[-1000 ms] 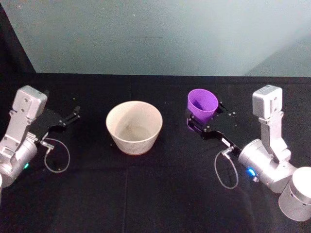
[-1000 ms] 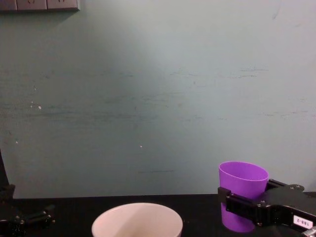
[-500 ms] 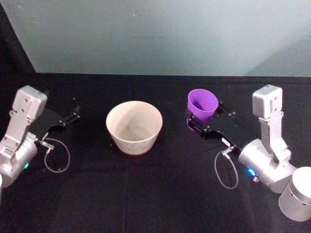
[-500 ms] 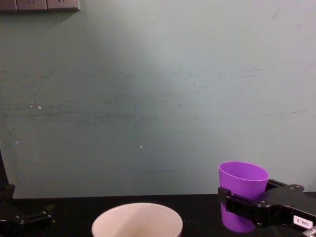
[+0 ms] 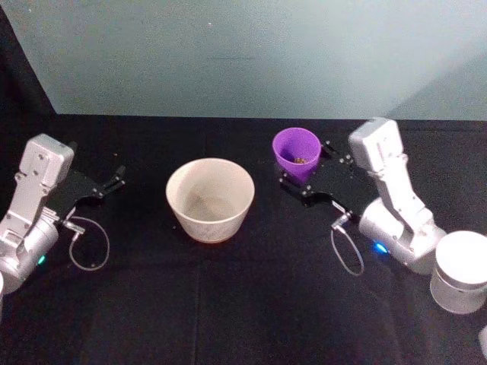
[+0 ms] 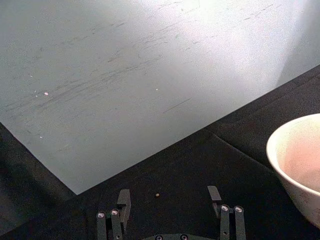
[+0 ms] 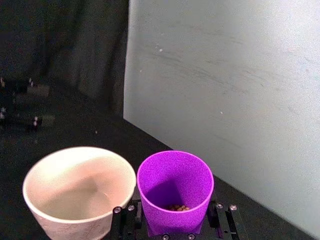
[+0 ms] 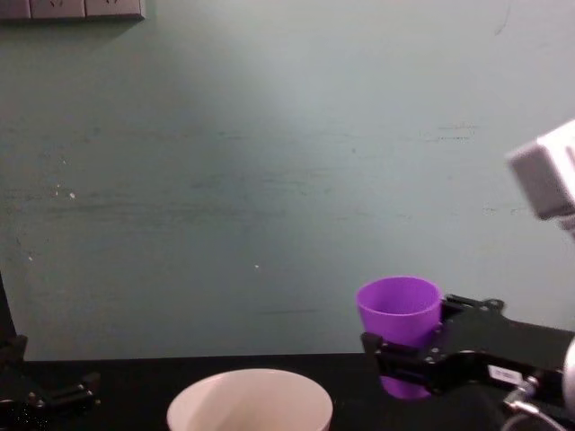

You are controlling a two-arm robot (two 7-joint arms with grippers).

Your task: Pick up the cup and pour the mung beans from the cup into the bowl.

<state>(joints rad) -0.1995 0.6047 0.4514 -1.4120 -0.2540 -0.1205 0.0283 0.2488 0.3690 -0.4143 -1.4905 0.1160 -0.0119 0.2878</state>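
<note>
The cup (image 5: 296, 152) stands upright just right of centre in the head view, with the mung beans (image 7: 177, 207) a small brown heap at its bottom. The right gripper (image 5: 305, 172) is clamped on the cup's lower half, one finger on the near side and one on the far side, so the mouth rises free above them. In the chest view the cup sits at the lower right with a level rim. Whether its base is clear of the bench (image 5: 228, 304) I cannot tell. The bowl (image 5: 210, 199) is to the cup's left, near but apart, at the middle of the frame, with no beans in it that I can make out.

The step in hand seems to be carrying the cup across to the bowl. To do it well, the cup should travel level, high enough to pass the bowl's rim, with its lip over the bowl's middle before the wrist rolls. A slow tilt suits such small grains, which could bounce out or scatter.

The left gripper (image 5: 116, 179) rests at the left of the frame, fingers spread with nothing between them, well apart from the bowl.
</note>
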